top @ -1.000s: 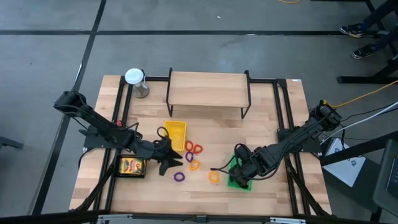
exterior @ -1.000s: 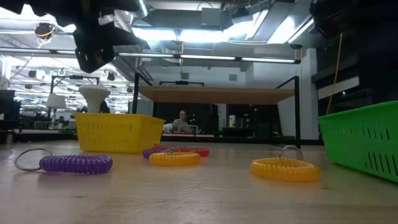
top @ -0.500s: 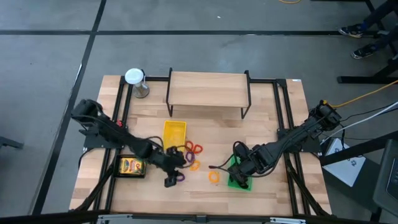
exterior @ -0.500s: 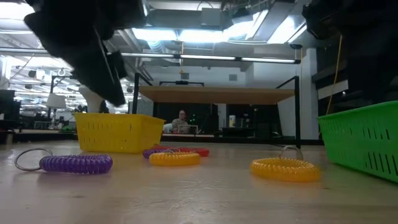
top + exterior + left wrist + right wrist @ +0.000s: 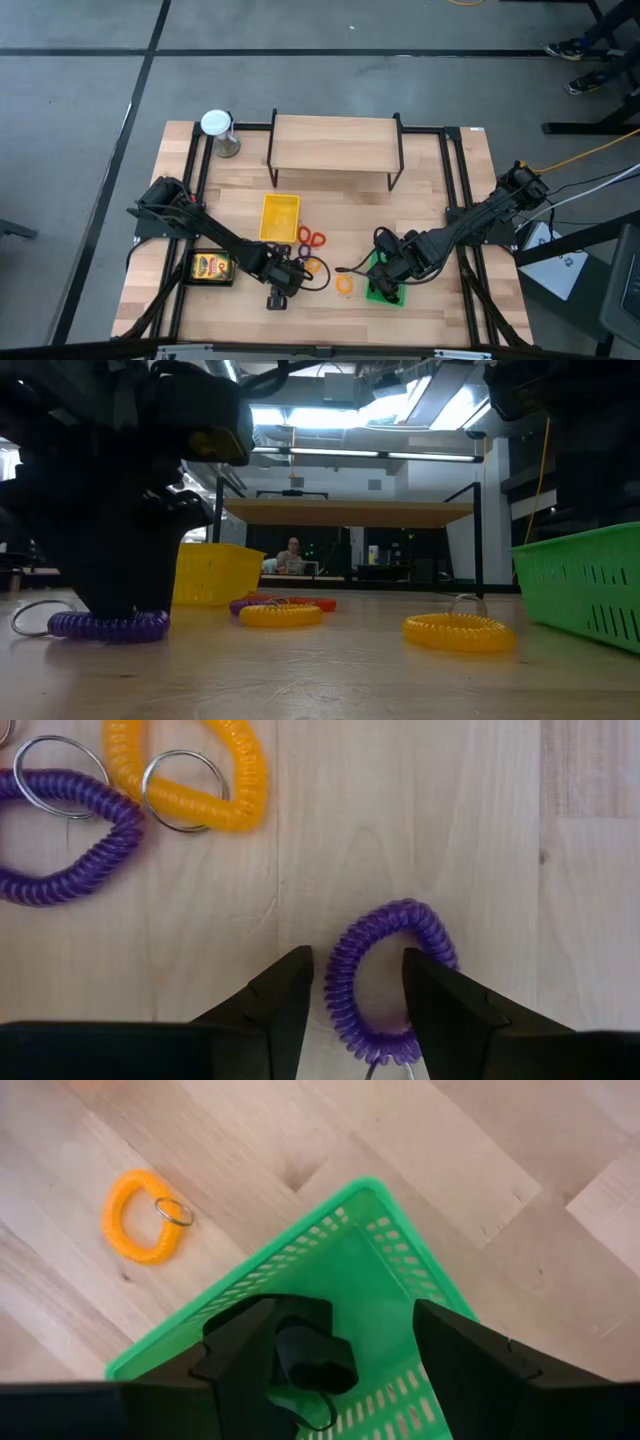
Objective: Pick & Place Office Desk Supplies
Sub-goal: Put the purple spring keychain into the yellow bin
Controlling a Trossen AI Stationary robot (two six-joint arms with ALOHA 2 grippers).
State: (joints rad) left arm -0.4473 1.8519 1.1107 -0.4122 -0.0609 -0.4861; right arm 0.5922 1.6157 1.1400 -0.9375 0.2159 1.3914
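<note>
A dark gripper (image 5: pixel 110 595) is pressing down over a purple ring (image 5: pixel 108 625) on the table (image 5: pixel 320 680), with a yellow basket (image 5: pixel 215 572) sitting just behind and orange rings (image 5: pixel 460 631) lying nearby.

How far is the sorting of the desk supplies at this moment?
Done: a crayon box lies in the black tray, and a black clip sits in the green tray under the open right claw. In hand: the left claw straddles one side of a purple ring on the table, jaws not yet closed on it. Left: the other purple, orange and red rings. The yellow tray looks empty.
</note>
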